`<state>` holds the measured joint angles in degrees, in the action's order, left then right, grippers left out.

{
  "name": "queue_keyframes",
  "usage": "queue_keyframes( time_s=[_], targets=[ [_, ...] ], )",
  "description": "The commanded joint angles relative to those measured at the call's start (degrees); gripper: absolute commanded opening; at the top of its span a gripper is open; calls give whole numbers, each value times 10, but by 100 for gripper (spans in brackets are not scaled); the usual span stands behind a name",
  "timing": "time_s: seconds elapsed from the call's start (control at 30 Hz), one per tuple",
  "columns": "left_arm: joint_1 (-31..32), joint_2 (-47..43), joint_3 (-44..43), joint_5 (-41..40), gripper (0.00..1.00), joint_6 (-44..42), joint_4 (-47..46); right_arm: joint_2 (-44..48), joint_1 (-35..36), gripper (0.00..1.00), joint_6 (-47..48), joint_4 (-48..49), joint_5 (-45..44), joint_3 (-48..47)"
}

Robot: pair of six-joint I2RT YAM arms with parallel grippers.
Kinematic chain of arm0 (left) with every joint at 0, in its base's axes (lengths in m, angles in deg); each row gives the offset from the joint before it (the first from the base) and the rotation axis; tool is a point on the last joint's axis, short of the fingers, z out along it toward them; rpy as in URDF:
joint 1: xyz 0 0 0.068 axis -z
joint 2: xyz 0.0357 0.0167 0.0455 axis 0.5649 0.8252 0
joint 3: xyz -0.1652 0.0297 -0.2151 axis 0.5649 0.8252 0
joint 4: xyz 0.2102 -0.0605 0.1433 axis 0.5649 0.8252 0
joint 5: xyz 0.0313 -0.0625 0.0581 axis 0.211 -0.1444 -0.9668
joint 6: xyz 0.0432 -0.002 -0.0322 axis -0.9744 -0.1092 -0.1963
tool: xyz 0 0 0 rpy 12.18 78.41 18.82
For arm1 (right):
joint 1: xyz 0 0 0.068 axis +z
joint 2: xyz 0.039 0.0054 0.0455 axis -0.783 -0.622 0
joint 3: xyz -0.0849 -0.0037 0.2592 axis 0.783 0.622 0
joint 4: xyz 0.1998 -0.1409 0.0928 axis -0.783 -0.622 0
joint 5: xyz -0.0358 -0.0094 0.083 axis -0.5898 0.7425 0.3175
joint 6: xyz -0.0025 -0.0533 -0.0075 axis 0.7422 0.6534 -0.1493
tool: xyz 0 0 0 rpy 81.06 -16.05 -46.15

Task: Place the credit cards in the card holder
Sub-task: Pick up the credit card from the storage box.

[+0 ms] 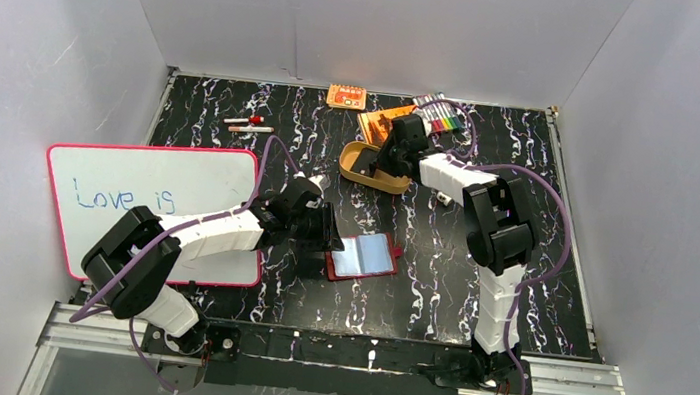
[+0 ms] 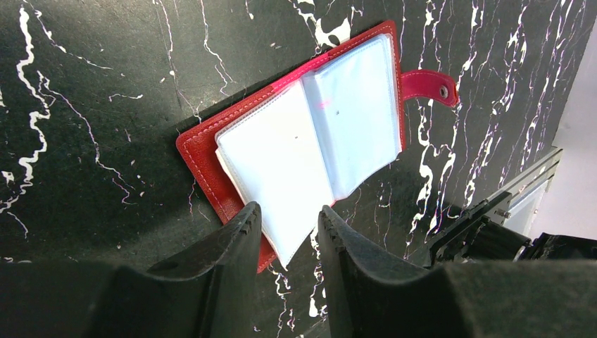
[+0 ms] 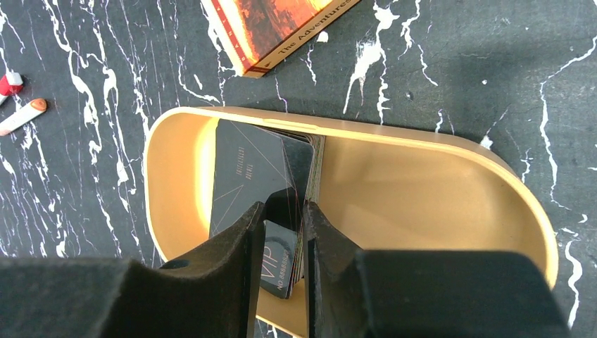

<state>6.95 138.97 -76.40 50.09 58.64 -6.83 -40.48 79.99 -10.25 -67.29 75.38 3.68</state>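
— Red leather-like folding card holder (image 2: 211, 165): where do we enter it?
— We enter it lying open on the black marbled counter (image 2: 84, 141), with its clear sleeves facing up and its snap tab out to one side. Our left gripper (image 2: 287, 209) stands over its near edge with the jaws apart. A sleeve corner lies loose in the gap, unclamped.
— And the thin black credit cards (image 3: 246, 169)?
— We find them stacked flat inside the tan-yellow oval tray (image 3: 422, 137), well apart from the holder. Our right gripper (image 3: 283, 205) is down in that tray, fingers closing on the cards, not yet gripping them.
— Other entries?
— We add one orange printed book (image 3: 274, 28), just beyond the tray.
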Motion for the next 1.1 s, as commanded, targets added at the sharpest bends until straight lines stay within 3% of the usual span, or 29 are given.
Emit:
queue_keyframes(
  time_s=[0.0, 0.63, 1.07],
  targets=[
    [-1, -16, -3, -2, 33, -6, 5, 20, -7, 31, 4, 11, -6, 15],
    [-2, -11, -6, -1, 33, -4, 5, 55, -14, 22, 11, 22, -4, 49],
    [-2, -11, -8, 3, 32, -3, 4, 80, -16, 10, 15, 31, 7, 74]
  ],
)
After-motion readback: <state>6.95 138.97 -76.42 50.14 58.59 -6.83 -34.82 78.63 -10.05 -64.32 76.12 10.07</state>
